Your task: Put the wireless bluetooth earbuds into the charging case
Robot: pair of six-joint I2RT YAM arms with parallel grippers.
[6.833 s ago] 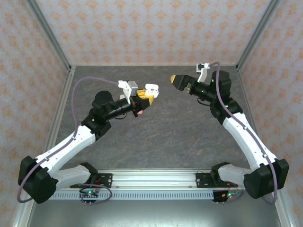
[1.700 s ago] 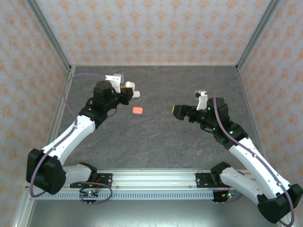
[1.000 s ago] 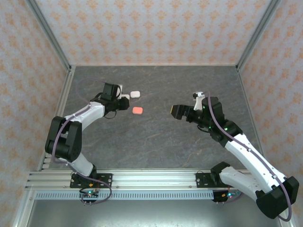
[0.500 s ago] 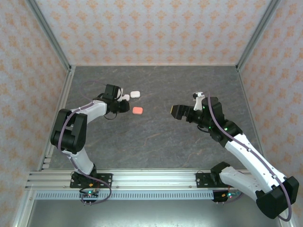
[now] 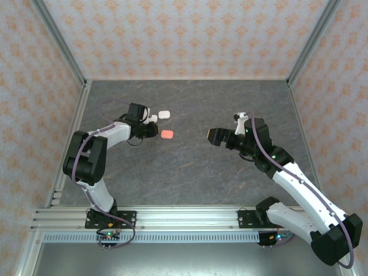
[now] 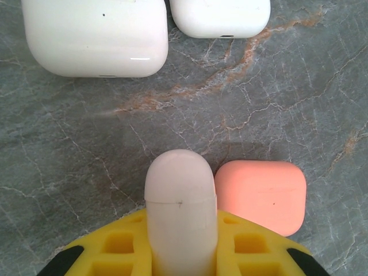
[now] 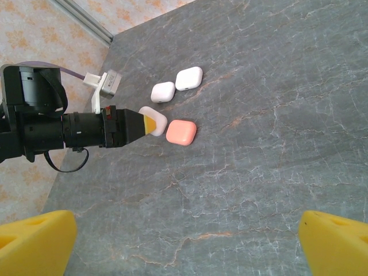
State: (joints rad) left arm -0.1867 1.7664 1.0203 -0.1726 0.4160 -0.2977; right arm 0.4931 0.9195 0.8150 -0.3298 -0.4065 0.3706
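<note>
While the left gripper [image 7: 150, 123] is clamping its jaws on the white charging case [image 6: 180, 195] low at the tabletop [image 5: 190, 172], the coral case [image 6: 260, 195] is lying just beside it | two more white cases [image 6: 95, 34] [image 6: 221, 16] are sitting near, beyond them | right gripper [image 5: 213, 136] is hovering well apart, jaws spread wide, gripping nothing.

I am working in a robotics lab cell, a boxed-in test rig. Flat panels [image 5: 184, 34] printed with a repeating orange motif are closing me in across the top and both sides of the overhead frame, held by bare aluminium posts [image 5: 60, 41] slanting in from the upper corners. A grey marbled tabletop [image 5: 195, 178] is lying across the middle. Along the bottom edge a slotted aluminium rail [image 5: 184, 214] is carrying my two arm bases [image 5: 257, 214], with small circuit boards [image 5: 107, 234] glowing green and purple cables [image 5: 110, 102] looping off my arms.
</note>
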